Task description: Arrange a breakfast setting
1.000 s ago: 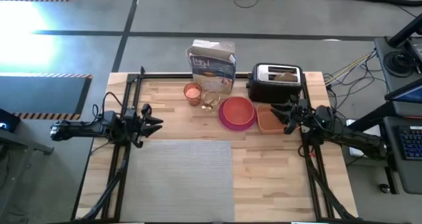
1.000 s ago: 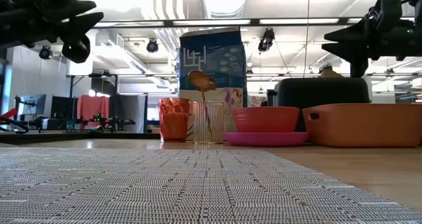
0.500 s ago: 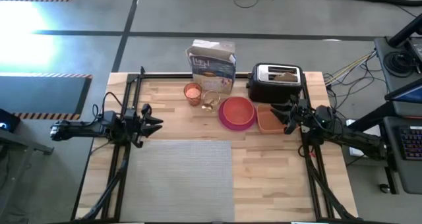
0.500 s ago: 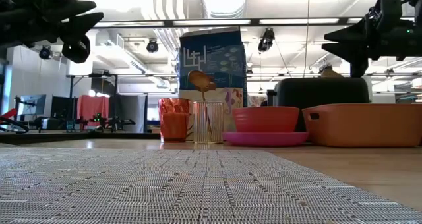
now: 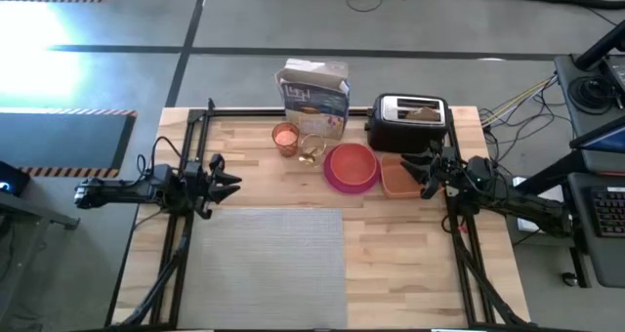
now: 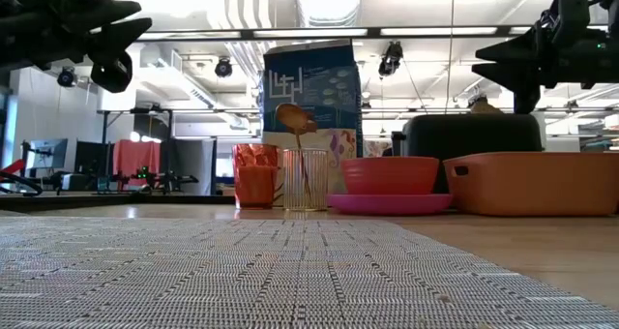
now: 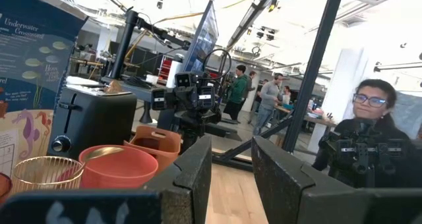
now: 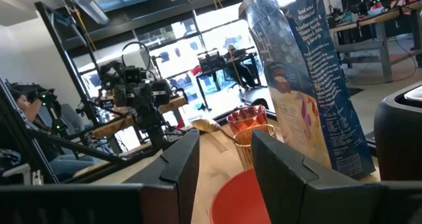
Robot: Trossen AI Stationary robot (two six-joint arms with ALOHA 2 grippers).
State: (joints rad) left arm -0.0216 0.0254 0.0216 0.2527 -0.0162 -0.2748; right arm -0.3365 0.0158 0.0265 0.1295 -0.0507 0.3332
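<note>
Right now everything is placed here against the black-and-silver toaster (image 5: pixel 407 123) at the far edge of the wooden table (image 5: pixel 400 264). A slice of toast (image 5: pixel 422 111) sits in its slot. Just in front of it, toward the near edge, lies the rectangular orange tray (image 5: pixel 398 178); what it holds cannot be made out. Beside that tray, on the side away from the right arm, the orange bowl (image 5: pixel 353 163) sits on the round pink plate (image 5: pixel 336 183), and the bowl looks empty from above. Further along the same way stands the clear glass (image 6: pixel 305 178) with the gold spoon (image 6: pixel 293 118) upright in it, then the small translucent orange cup (image 5: pixel 285 138), with a blue carton (image 5: pixel 314 91) behind them. The grey woven placemat (image 5: pixel 264 264) lies bare, well apart from the toaster at the table's near side. The right gripper (image 5: pixel 427 174) hovers over the tray, fingers parted a little and grasping nothing. The left gripper (image 5: pixel 230 185) waits far across the table, likewise slightly apart and empty.
</note>
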